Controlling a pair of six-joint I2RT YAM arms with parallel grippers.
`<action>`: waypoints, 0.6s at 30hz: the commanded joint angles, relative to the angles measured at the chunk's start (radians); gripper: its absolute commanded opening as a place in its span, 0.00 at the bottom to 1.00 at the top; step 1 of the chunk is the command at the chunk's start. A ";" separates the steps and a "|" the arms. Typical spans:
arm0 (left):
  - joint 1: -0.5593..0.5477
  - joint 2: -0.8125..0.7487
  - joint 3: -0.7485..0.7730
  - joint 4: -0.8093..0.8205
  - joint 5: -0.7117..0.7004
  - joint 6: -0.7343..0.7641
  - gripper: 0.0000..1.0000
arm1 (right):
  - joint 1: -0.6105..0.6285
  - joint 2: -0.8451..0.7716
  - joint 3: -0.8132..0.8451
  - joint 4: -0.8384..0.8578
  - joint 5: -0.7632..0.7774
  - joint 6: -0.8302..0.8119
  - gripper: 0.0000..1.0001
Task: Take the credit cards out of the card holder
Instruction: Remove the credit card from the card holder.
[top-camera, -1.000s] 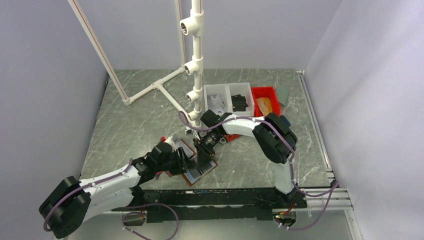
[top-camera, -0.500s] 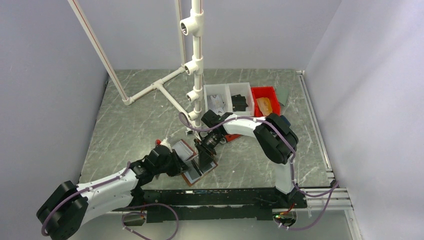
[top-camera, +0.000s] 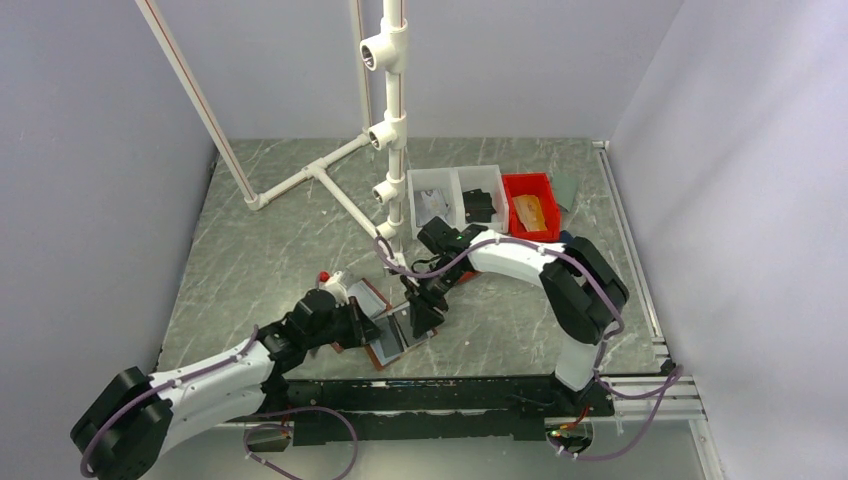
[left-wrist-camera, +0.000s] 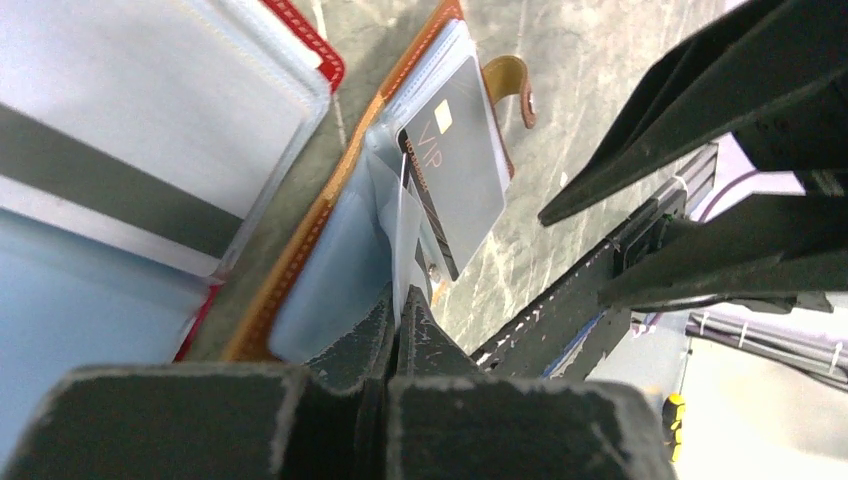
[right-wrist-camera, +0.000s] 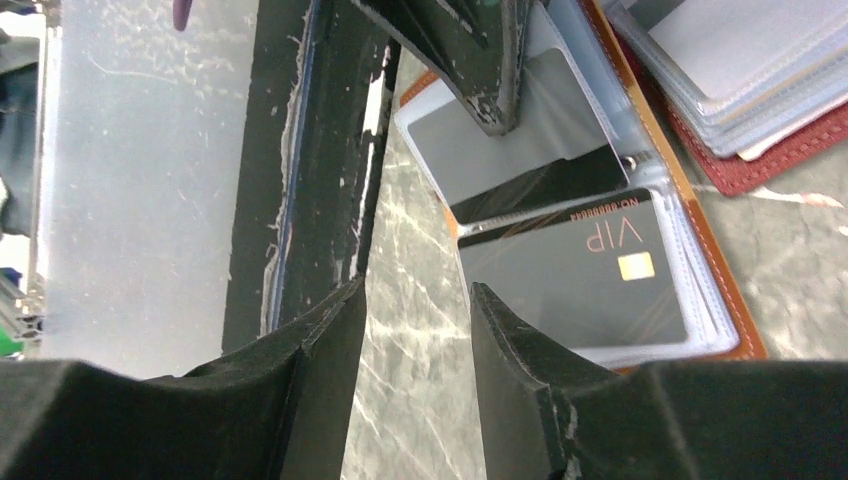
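The brown card holder (top-camera: 384, 345) lies open on the table. A black VIP credit card (left-wrist-camera: 460, 170) sits in one of its clear sleeves. My left gripper (left-wrist-camera: 400, 300) is shut on a thin clear sleeve page (left-wrist-camera: 405, 215) and holds it up on edge. In the right wrist view that raised sleeve page (right-wrist-camera: 520, 140) stands above the VIP card (right-wrist-camera: 580, 275). My right gripper (right-wrist-camera: 415, 290) is open just off the card's free short edge. Only bare table shows between its fingers. In the top view the left gripper (top-camera: 365, 325) and right gripper (top-camera: 420, 315) flank the holder.
A second, red card holder (left-wrist-camera: 150, 120) with clear sleeves lies open right beside the brown one. White bins (top-camera: 455, 195) and a red bin (top-camera: 530, 200) stand at the back. A white pipe frame (top-camera: 395, 120) rises mid-table. A black rail (top-camera: 450, 390) runs along the near edge.
My left gripper has shut on the sleeve page. The right arm's elbow has swung right, and its gripper has shifted right along the holder, narrowing a little.
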 joint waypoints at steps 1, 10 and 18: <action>0.003 -0.026 -0.016 0.105 0.042 0.117 0.00 | -0.036 -0.094 -0.031 -0.014 0.007 -0.121 0.46; 0.004 0.024 -0.025 0.327 0.094 0.220 0.00 | -0.082 -0.109 -0.028 -0.008 -0.045 -0.134 0.45; 0.002 0.054 -0.020 0.458 0.127 0.235 0.00 | -0.091 -0.081 -0.007 0.038 -0.014 -0.018 0.44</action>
